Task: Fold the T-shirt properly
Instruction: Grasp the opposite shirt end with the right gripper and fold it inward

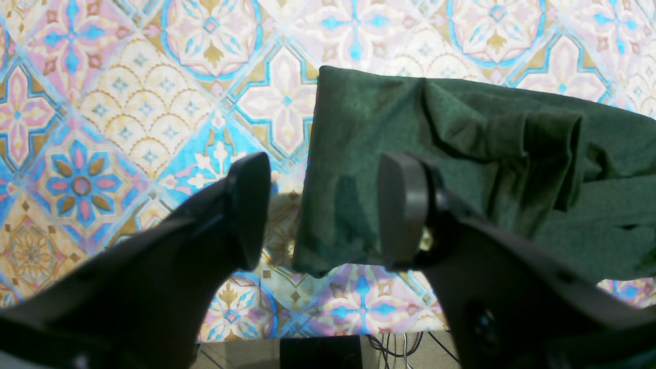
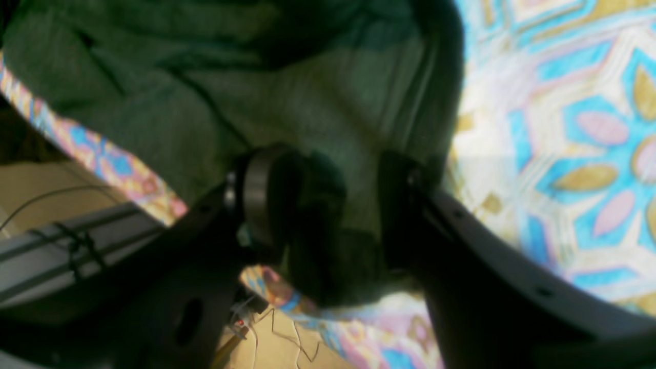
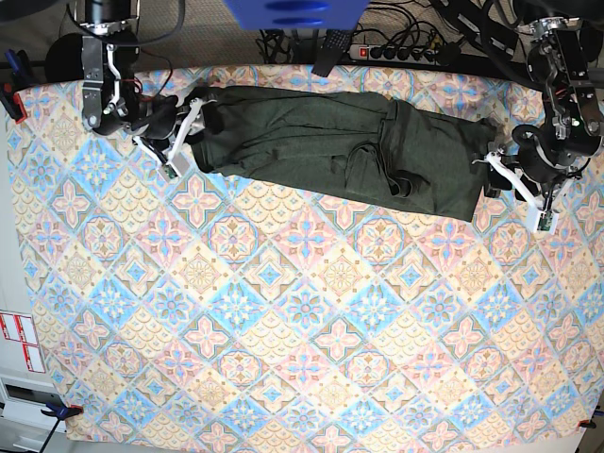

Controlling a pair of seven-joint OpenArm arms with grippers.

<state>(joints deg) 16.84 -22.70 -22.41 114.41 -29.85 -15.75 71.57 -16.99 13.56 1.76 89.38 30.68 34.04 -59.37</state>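
The dark olive T-shirt lies as a long band along the table's far side, with wrinkled folds near its right half. My right gripper is at the shirt's left end. In the right wrist view, which is blurred, its jaws stand apart above the T-shirt, with nothing held between them. My left gripper is at the shirt's right end. The left wrist view shows it open, its fingers astride the edge of the T-shirt, one finger over cloth and one over the table.
A patterned tablecloth covers the table. A power strip and cables run behind the far edge. A blue object hangs at the top. The table edge and cables are close below the left gripper.
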